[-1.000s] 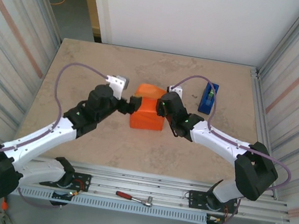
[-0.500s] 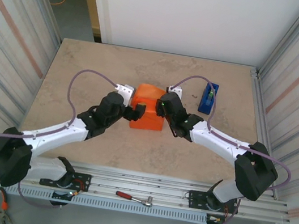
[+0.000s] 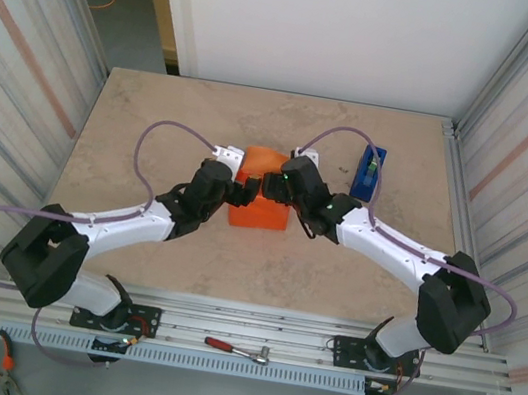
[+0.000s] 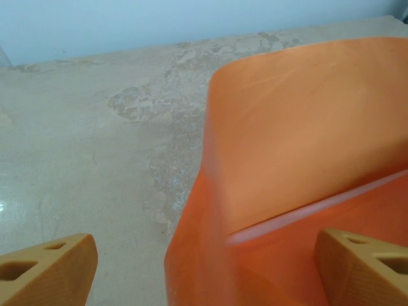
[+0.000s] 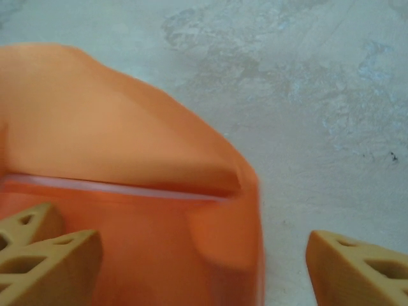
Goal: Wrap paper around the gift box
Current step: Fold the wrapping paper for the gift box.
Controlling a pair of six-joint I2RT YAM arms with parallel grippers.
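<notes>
The orange paper [image 3: 260, 207] lies folded over a low squarish shape at mid-table; the pink gift box is hidden under it. A pale edge line of the paper [image 4: 319, 204] crosses the top of the bundle. My left gripper [image 3: 245, 192] is at the bundle's left top edge, and in its wrist view it stands open [image 4: 210, 271] with the paper's left corner between its tan fingers [image 4: 51, 268]. My right gripper [image 3: 274, 185] hovers over the top from the right, open [image 5: 204, 268], straddling the paper's [image 5: 127, 153] right corner.
A blue tape dispenser [image 3: 368, 172] stands to the right of the bundle, close behind the right arm. Metal walls close in both sides of the table [image 3: 155, 119]. A red-handled tool [image 3: 236, 350] lies on the rail below the near edge.
The left arm has reached right until its gripper meets the bundle's left edge. The right gripper has opened over the bundle's top. The paper bundle has barely moved.
</notes>
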